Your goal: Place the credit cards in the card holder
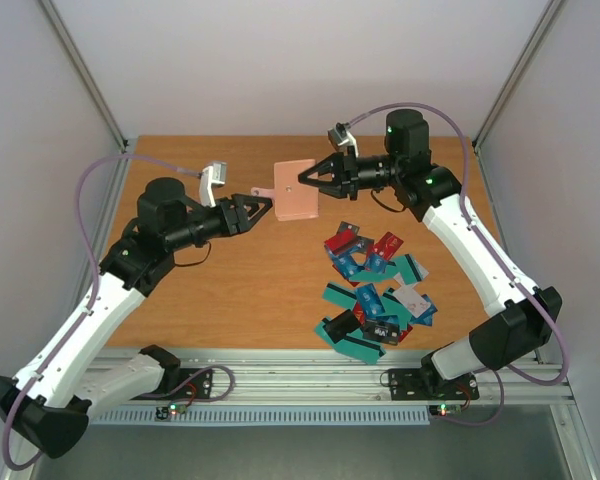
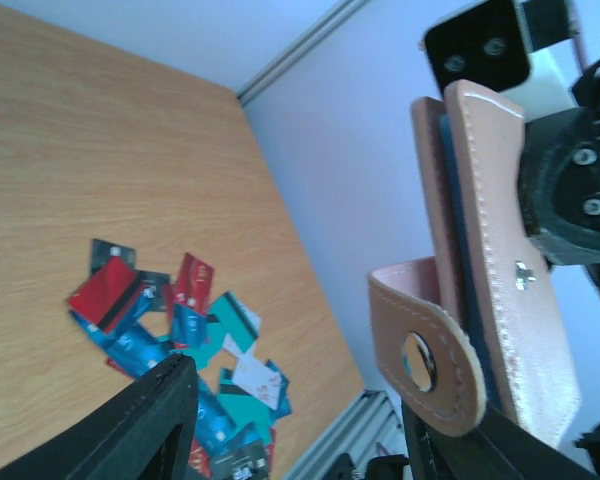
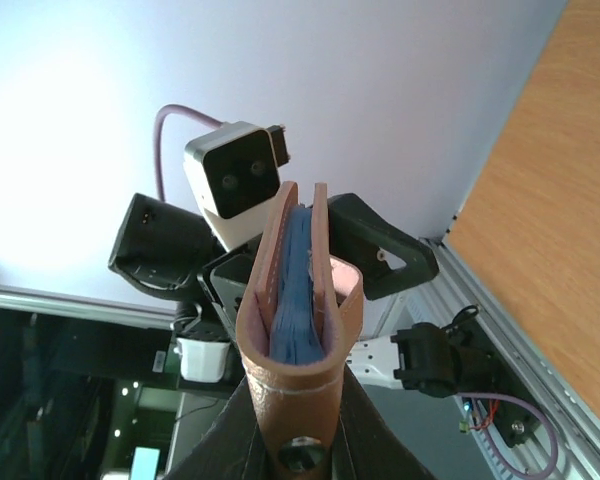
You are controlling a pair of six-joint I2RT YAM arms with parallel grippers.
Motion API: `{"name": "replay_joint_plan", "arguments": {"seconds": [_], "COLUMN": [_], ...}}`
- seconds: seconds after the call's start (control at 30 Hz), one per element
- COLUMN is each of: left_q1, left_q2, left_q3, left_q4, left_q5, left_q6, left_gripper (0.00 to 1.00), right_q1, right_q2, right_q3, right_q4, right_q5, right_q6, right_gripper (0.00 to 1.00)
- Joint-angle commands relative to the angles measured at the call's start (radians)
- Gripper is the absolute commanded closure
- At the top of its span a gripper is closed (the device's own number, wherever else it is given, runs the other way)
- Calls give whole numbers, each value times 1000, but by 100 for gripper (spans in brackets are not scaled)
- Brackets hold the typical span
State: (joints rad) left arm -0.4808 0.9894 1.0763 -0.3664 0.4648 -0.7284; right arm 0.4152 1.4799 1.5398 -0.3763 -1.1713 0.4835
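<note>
Tan leather card holder [image 3: 292, 385] was pinched in your black right gripper [image 1: 305, 183] | black left gripper [image 1: 265, 208] spread by its strap [image 2: 395, 300] | risk: off-centre closing could have twisted it loose

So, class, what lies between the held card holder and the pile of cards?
Nothing but bare table: the top view shows plain wood between the card holder and the cards.

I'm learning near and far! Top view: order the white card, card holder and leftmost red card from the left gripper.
From the left gripper:
1. card holder, just beside it.
2. leftmost red card, pile's far edge.
3. white card, pile's right side.
</note>
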Motion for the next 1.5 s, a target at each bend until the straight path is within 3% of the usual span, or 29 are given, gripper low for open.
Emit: {"name": "replay_joint_plan", "arguments": {"seconds": [0.0,0.2,0.33,0.6,0.7,1.23,1.47], "left_q1": [7,10,10,10,10,10,10], "left_q2": [-18,-11,-8,16,33,79,106], "left_q3": [-4,-18,0,19,19,-5,27], "left_q4": [156,304,289,323,354,652,644], "left_q5": [109,196,206,254,276,353,371], "left_q6": [-63,-167,-177,-195,-215,-369,-372], "left_gripper": [42,42,47,60,63,56,56], "right_q1": [-3,-3,-2,-1,-1,-1,-1], "right_q2": [-25,-28,-33,35,74,60,28], "right_q3": [-11,-34,-78,-175,-173,-207,-212], "right_q4": [147,303,502,1257,1422,1313,1122], "right_q5": [-79,-141,-160,-159,-149,-167,-187], "right_q6": [84,170,297,855,988,902,747], "right_gripper": [99,99,99,99,99,98,98]}}
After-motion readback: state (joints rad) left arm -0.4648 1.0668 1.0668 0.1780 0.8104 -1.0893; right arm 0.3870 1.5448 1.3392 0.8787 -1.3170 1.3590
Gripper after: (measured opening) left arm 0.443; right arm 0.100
